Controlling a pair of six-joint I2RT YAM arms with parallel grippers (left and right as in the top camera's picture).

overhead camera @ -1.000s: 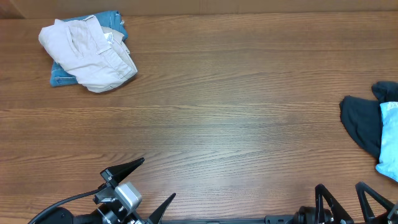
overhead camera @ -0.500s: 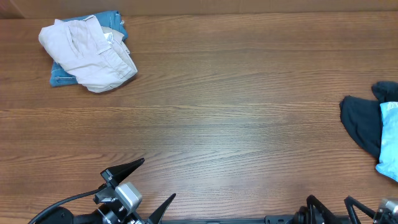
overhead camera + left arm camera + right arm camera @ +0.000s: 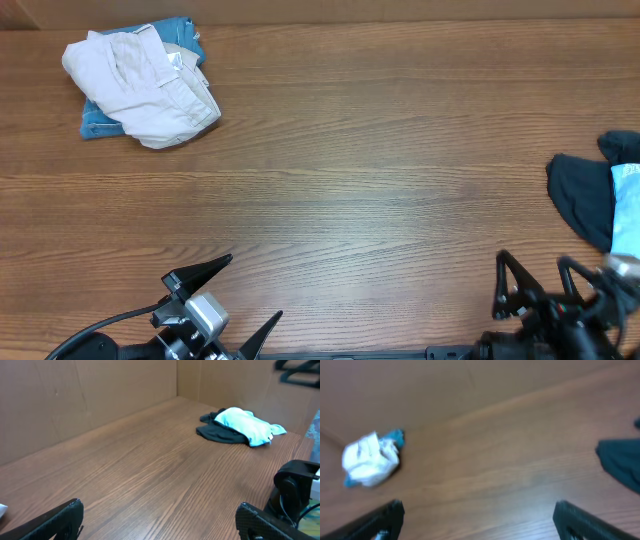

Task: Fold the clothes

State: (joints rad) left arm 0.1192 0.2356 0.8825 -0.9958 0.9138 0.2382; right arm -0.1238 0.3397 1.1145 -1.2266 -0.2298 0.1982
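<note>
My right gripper (image 3: 535, 275) has just swung forward and down from the near edge and angled toward the far side, jaws spread wide with nothing in them. My left gripper (image 3: 253, 288) hasn't budged, also wide and empty. Reads as the start of a reach, probably for the dark garment (image 3: 580, 195) with the light-blue piece (image 3: 628, 215) at the right edge of the table (image 3: 350, 180). No folding done yet: cream shorts (image 3: 140, 90) sit crumpled on blue denim (image 3: 95, 125) in the far left corner, untouched. Overhead crops the right pile; left wrist view shows it whole, light-blue lying on top of dark. Right wrist view is motion-blurred but catches both piles.
</note>
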